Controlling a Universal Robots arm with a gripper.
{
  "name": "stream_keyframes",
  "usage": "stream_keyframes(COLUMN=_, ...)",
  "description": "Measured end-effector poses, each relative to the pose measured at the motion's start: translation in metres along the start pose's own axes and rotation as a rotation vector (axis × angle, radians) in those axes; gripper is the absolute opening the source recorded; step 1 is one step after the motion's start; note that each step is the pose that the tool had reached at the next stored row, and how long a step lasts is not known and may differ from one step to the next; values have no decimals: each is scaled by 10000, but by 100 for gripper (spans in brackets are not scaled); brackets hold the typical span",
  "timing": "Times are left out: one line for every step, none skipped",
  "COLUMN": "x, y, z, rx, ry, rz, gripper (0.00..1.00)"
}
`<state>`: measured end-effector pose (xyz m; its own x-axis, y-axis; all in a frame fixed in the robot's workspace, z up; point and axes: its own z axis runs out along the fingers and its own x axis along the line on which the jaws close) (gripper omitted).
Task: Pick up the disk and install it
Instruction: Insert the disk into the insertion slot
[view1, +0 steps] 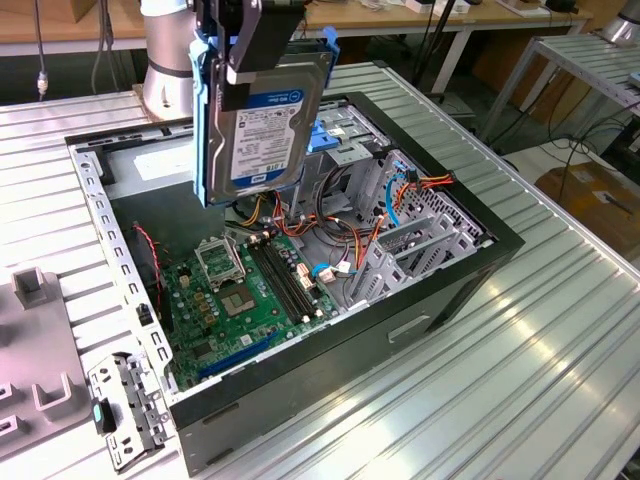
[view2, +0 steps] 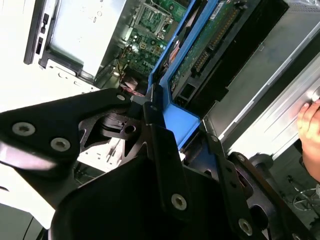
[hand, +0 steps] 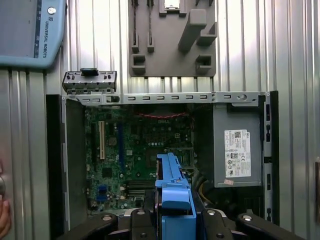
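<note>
The disk (view1: 262, 120) is being held on edge above the open computer case (view1: 455, 285), over the motherboard (view1: 245, 295). It is being clamped at its upper end by the jaws of the gripper (view1: 243, 62). It is being judged rigid, fairly heavy and shock-sensitive. The blue rails (view2: 184, 116) are being judged the safer hold, and the exposed circuit board (view2: 210, 40) is best avoided.

My base (view1: 165, 70) stands on a ribbed metal surface (view1: 520, 380), at its far side in the exterior view. An open computer case (view1: 330, 370) lies on its side in the middle of the surface. Just beside it, toward the exterior view's left, lie a small metal cage (view1: 125, 410) and a grey moulded fixture (view1: 35, 350), close together.
</note>
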<state>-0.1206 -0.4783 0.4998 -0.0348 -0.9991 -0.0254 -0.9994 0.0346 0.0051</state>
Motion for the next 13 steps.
stream_keyframes(x=0, y=-33, z=0, rx=0, ry=-1, rz=0, gripper=37)
stream_keyframes(x=-1, y=-75, z=0, rx=0, ry=0, rz=0, gripper=37)
stream_keyframes(x=-1, y=-106, z=0, rx=0, ry=0, rz=1, gripper=37)
stream_keyframes(x=-2, y=-133, z=-1, rx=0, ry=0, rz=0, gripper=37)
stream_keyframes(x=-4, y=-201, z=-1, rx=0, ry=0, rz=-1, gripper=37)
stream_keyframes(x=-6, y=-252, z=-1, rx=0, ry=1, rz=1, gripper=37)
stream_keyframes(x=-7, y=-283, z=-1, rx=0, ry=0, rz=0, gripper=37)
stream_keyframes(x=-8, y=-312, z=-1, rx=1, ry=-1, rz=0, gripper=37)
stream_keyframes(x=-10, y=-359, z=-1, rx=0, ry=0, rz=0, gripper=37)
stream_keyframes(x=-12, y=-406, z=-2, rx=0, ry=0, rz=0, gripper=37)
stream_keyframes(x=-13, y=-434, z=-2, rx=0, ry=0, rz=1, gripper=37)
stream_keyframes(x=-13, y=-460, z=-2, rx=0, ry=0, rz=0, gripper=37)
stream_keyframes(x=-14, y=-490, z=-2, rx=0, ry=0, rz=0, gripper=37)
